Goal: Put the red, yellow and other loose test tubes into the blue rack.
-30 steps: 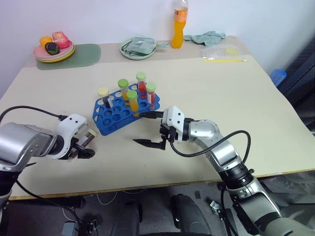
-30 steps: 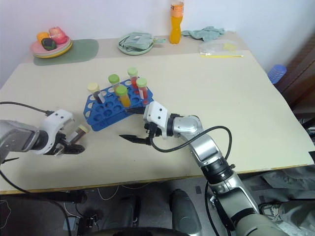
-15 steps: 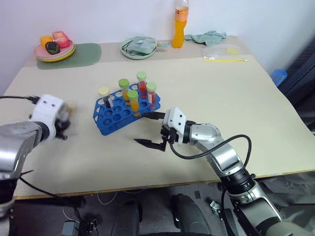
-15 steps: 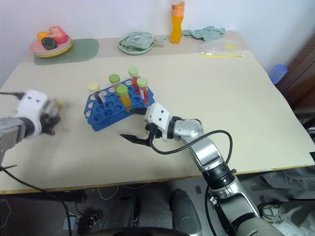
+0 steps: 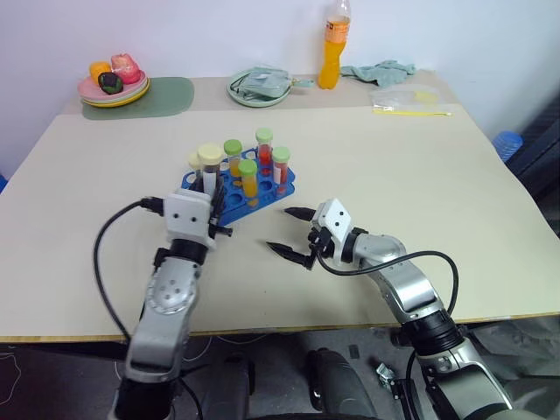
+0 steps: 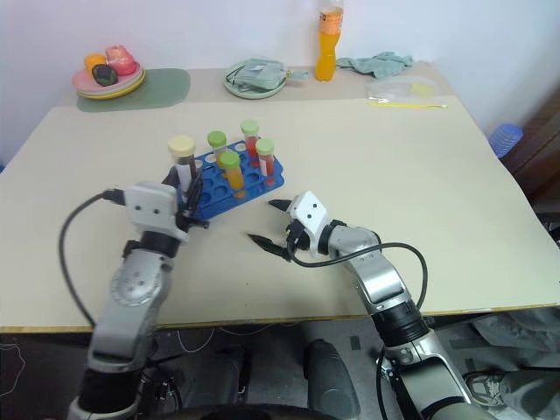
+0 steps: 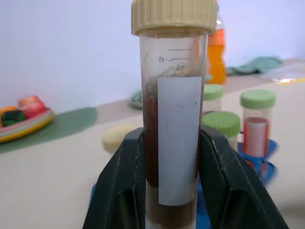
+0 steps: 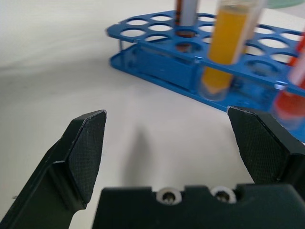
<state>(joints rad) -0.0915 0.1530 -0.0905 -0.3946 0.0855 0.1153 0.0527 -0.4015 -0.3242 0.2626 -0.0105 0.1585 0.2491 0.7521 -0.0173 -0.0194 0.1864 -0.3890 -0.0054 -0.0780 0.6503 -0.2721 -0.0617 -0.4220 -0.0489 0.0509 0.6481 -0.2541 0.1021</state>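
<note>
One tube, the dark maroon tube (image 7: 172,119) with the cream cap, is now riding upright between the closed fingers (image 7: 123,191) of the left gripper (image 5: 210,197), clamped on both sides of its white label. A second ago this gripper was low over the table at the left edge with the tube lying nearly flat in its half-open fingers; it has since closed onto the tube, swung in and turned the tube vertical, so the tube is standing just over the near left corner of the blue rack (image 5: 234,203). That reads as grasp done, with insertion into an empty hole the step in hand. Five tubes are already standing in the rack, among them a yellow-orange tube (image 5: 248,181) and a red tube (image 5: 264,153). Further right, the right gripper (image 5: 293,233) is hovering empty just beside the rack's near side, its fingers spread wide, having drifted only slightly.
</note>
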